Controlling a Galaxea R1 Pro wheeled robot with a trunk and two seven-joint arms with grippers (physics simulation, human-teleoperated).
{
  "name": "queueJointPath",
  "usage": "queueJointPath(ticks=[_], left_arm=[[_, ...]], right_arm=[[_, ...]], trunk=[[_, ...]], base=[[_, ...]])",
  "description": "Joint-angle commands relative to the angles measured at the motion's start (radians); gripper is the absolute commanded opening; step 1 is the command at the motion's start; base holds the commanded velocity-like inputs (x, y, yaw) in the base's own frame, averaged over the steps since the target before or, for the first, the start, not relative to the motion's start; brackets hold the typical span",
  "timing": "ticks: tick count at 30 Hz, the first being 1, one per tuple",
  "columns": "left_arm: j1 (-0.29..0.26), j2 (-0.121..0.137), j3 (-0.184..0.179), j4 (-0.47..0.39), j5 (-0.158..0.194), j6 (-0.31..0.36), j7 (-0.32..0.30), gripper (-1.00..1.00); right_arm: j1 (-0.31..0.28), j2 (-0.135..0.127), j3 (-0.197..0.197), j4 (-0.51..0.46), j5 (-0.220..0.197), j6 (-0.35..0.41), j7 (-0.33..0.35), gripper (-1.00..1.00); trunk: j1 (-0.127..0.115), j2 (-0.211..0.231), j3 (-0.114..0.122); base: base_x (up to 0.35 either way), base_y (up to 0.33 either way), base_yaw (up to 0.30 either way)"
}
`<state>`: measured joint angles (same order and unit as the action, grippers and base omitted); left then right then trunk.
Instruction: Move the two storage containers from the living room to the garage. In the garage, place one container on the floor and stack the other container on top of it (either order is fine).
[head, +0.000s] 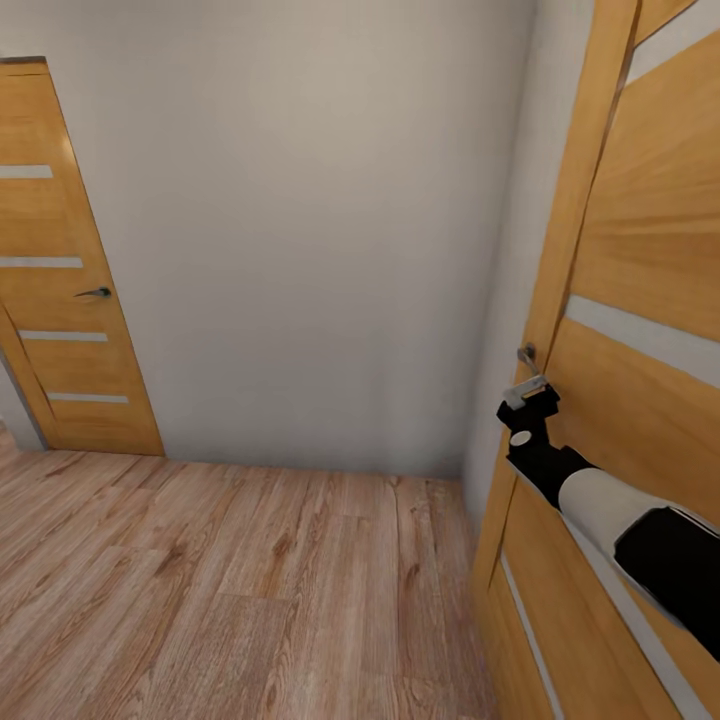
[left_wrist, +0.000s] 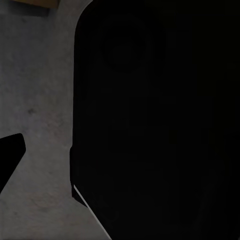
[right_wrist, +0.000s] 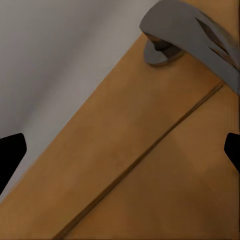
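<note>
Right gripper: at the end of the white-and-black right arm, raised against the near wooden door on the right, its tip at the metal door handle; in the right wrist view the 2 dark fingertips sit at opposite edges, jaws spread wide, the handle lying ahead between them and not clasped; contact with the door cannot be told.

Left gripper: in the left wrist view 1 dark fingertip shows over a grey mottled surface; a large black shape hides the other side; opening cannot be told; nothing seen in its hold.

Near door: orange-brown wood with pale horizontal strips, its vertical edge meeting the pale wall.

Second door: same make, far left, shut, small dark lever on it.

Floor: light wood planks, running open from the far wall to the near edge between the 2 doors.

The storage containers are not in these views.
</note>
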<state>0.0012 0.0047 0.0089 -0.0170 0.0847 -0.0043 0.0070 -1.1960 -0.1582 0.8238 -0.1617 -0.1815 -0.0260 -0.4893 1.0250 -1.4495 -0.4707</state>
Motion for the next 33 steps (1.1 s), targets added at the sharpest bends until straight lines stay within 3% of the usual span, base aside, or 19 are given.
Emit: queueJointPath(ticks=[1,15,22,24,25,27,33], left_arm=[[0.0,0.0,0.0,-0.001,0.009,0.0,0.001,1.0],[0.0,0.0,0.0,-0.001,0.008,0.0,0.001,1.0],[0.0,0.0,0.0,-0.001,0.009,0.0,0.001,1.0],[0.0,0.0,0.0,-0.001,0.009,0.0,0.001,1.0],[0.0,0.0,0.0,-0.001,0.009,0.0,0.001,1.0],[0.0,0.0,0.0,-0.001,0.008,0.0,0.001,1.0],[0.0,0.0,0.0,-0.001,0.008,0.0,0.001,1.0]], right_arm=[[-0.001,-0.005,-0.021,0.001,-0.015,-0.003,-0.004,1.0],[-0.001,-0.04,-0.04,0.001,-0.016,-0.004,0.02,1.0],[-0.001,-0.025,-0.036,-0.001,-0.017,-0.001,0.025,1.0],[-0.001,0.043,-0.04,-0.001,-0.019,-0.002,0.035,1.0],[-0.001,0.06,-0.043,0.0,-0.022,-0.002,0.041,1.0],[-0.001,0.124,-0.07,0.001,-0.068,-0.002,0.121,1.0],[-0.001,0.151,-0.09,0.065,-0.151,-0.007,0.239,1.0]], trunk=[[0.0,-0.001,-0.001],[0.0,-0.001,-0.001],[0.0,-0.001,-0.001],[0.0,-0.001,-0.001],[0.0,-0.001,-0.001],[0.0,-0.001,-0.001],[0.0,-0.001,-0.001]], base=[[0.0,0.0,0.0],[0.0,0.0,0.0],[0.0,0.0,0.0],[0.0,0.0,0.0],[0.0,0.0,0.0],[0.0,0.0,0.0],[0.0,0.0,0.0]])
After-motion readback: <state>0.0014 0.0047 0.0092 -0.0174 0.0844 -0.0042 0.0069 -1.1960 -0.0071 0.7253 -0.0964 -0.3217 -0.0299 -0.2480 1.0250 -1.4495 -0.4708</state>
